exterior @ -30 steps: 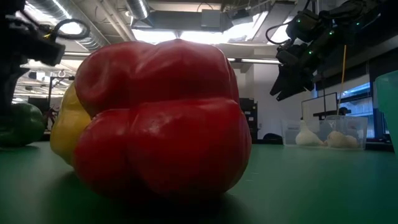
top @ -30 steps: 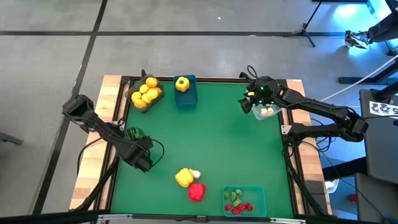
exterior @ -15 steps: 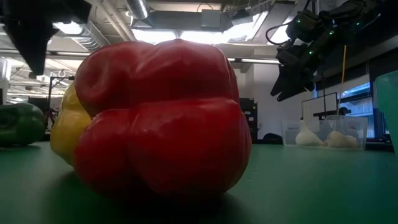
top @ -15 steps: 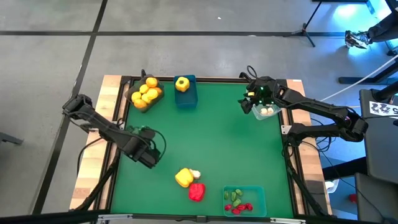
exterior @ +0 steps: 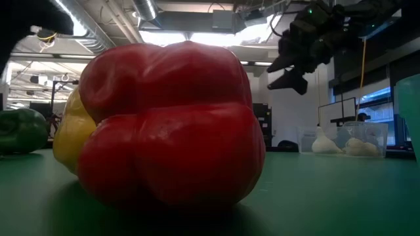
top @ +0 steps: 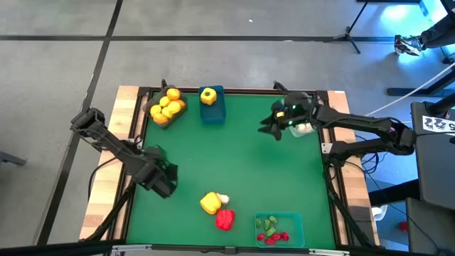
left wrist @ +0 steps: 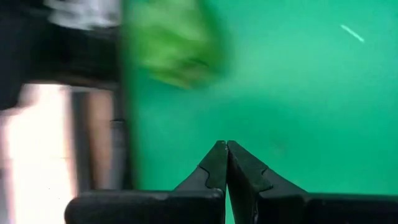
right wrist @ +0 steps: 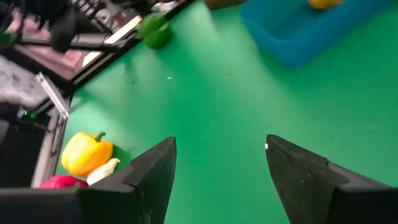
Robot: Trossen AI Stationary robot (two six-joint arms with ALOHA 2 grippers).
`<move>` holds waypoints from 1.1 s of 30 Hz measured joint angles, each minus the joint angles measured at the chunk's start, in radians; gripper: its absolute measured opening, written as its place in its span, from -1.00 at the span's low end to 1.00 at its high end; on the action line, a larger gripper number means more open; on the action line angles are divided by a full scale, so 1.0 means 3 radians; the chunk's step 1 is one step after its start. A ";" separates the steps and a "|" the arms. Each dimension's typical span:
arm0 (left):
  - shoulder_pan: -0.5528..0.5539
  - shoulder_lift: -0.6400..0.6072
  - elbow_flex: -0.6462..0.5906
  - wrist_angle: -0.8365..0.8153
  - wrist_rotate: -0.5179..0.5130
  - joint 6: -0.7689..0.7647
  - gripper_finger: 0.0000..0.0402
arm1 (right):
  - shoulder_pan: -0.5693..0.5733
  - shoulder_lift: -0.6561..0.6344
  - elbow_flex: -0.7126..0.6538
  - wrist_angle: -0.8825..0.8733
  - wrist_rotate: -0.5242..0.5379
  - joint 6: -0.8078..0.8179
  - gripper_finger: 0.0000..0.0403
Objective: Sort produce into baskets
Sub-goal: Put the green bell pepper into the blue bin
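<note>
Sorting roughly halfway done
Beside the red pepper [top: 224, 219], a yellow pepper [top: 209, 203] and garlic [top: 223, 199] are left unsorted; left claw [top: 160, 186] is seen closed, right claw [top: 271, 126] open, empty.

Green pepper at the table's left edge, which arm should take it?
Left. The left gripper, shut and empty, sits just beside the green pepper, which shows in its wrist view. The right gripper, open, is across the table near the clear bin.
</note>
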 joint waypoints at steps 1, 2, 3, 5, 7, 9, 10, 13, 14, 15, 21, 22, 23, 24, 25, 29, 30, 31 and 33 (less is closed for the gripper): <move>-0.0043 -0.0005 0.0000 -0.0196 -0.0008 -0.0233 -1.00 | 0.0107 0.0038 0.0000 0.0077 0.0066 0.0012 0.21; -0.0082 -0.0005 0.0000 -0.0369 -0.0031 -0.0451 -1.00 | 0.0206 0.0079 0.0000 0.0139 0.0150 0.0012 0.21; -0.0105 -0.0005 -0.0004 -0.0437 -0.0071 -0.0639 -1.00 | 0.0302 0.0122 0.0000 0.0188 0.0230 0.0014 0.21; -0.0091 -0.0010 -0.0056 -0.0366 -0.0303 -0.0652 -1.00 | 0.0447 0.0202 0.0000 0.0274 0.0383 0.0013 0.21; -0.0026 0.0031 -0.0087 -0.0351 -0.0456 -0.0640 -1.00 | 0.0554 0.0285 0.0000 0.0360 0.0496 0.0013 0.21; 0.0091 0.0154 -0.0130 -0.0393 -0.0512 -0.0601 -1.00 | 0.0623 0.0369 0.0000 0.0398 0.0563 0.0014 0.21; 0.0149 0.0227 -0.0164 -0.0389 -0.0508 -0.0593 -1.00 | 0.0642 0.0408 0.0000 0.0418 0.0562 0.0017 0.21; 0.0342 0.0407 -0.0280 -0.0389 -0.0480 -0.0567 -1.00 | 0.0658 0.0473 0.0000 0.0415 0.0508 0.0020 0.21; 0.0398 0.0493 -0.0299 -0.0357 -0.0453 -0.0504 -1.00 | 0.0655 0.0482 0.0000 0.0397 0.0486 0.0021 0.21; 0.0455 0.0579 -0.0320 -0.0344 -0.0410 -0.0424 -1.00 | 0.0657 0.0485 0.0000 0.0390 0.0472 0.0022 0.21; 0.0628 0.0949 -0.0344 -0.0397 -0.0332 -0.0310 -1.00 | 0.0655 0.0485 0.0000 0.0400 0.0469 0.0052 0.21; 0.0644 0.0983 -0.0371 -0.0416 -0.0275 -0.0309 -1.00 | 0.0655 0.0485 0.0000 0.0400 0.0450 0.0090 0.21; 0.0658 0.1014 -0.0406 -0.0435 -0.0191 -0.0320 -1.00 | 0.0655 0.0485 0.0000 0.0400 0.0421 0.0114 0.21; 0.0661 0.1031 -0.0441 -0.0443 -0.0101 -0.0356 -1.00 | 0.0655 0.0485 0.0000 0.0398 0.0382 0.0136 0.21; 0.0661 0.1035 -0.0466 -0.0439 -0.0035 -0.0424 -1.00 | 0.0655 0.0485 0.0000 0.0396 0.0353 0.0163 0.21; 0.0626 0.1004 -0.0492 -0.0287 0.0015 -0.0605 -1.00 | 0.0655 0.0485 0.0000 0.0391 0.0324 0.0173 0.21; 0.0626 0.0982 -0.0495 -0.0051 0.0012 -0.0596 -1.00 | 0.0655 0.0485 0.0000 0.0392 0.0325 0.0173 0.21; 0.0626 0.0975 -0.0488 0.0139 -0.0034 -0.0587 -1.00 | 0.0655 0.0485 0.0000 0.0394 0.0325 0.0173 0.21; 0.0624 0.0936 -0.0492 0.0506 -0.0235 -0.0530 -1.00 | 0.0655 0.0485 0.0000 0.0404 0.0328 0.0172 0.21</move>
